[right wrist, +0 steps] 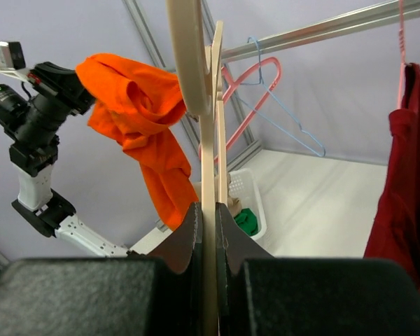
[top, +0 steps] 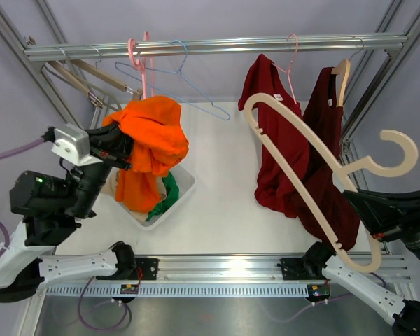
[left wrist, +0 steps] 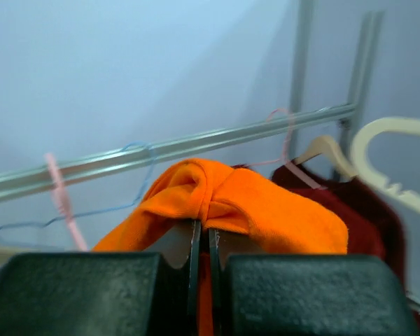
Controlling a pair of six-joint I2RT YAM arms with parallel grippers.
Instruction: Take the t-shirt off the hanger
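Note:
An orange t-shirt (top: 152, 138) hangs bunched from my left gripper (top: 124, 148), which is shut on a fold of it above the white basket (top: 187, 183). In the left wrist view the orange cloth (left wrist: 259, 206) is pinched between the nearly closed jaws of the left gripper (left wrist: 204, 229). My right gripper (top: 351, 196) is shut on a bare cream hanger (top: 297, 171), held out at the right, apart from the shirt. The right wrist view shows the hanger's flat bar (right wrist: 208, 147) clamped in the right gripper (right wrist: 215, 211), with the orange t-shirt (right wrist: 136, 105) off to the left.
Two dark red shirts (top: 273, 136) (top: 329, 150) hang on hangers from the metal rail (top: 217, 46). Empty pink (top: 135, 59) and blue (top: 192, 80) hangers hang at the rail's left. The basket holds a green cloth (top: 170, 192). Frame posts stand at both sides.

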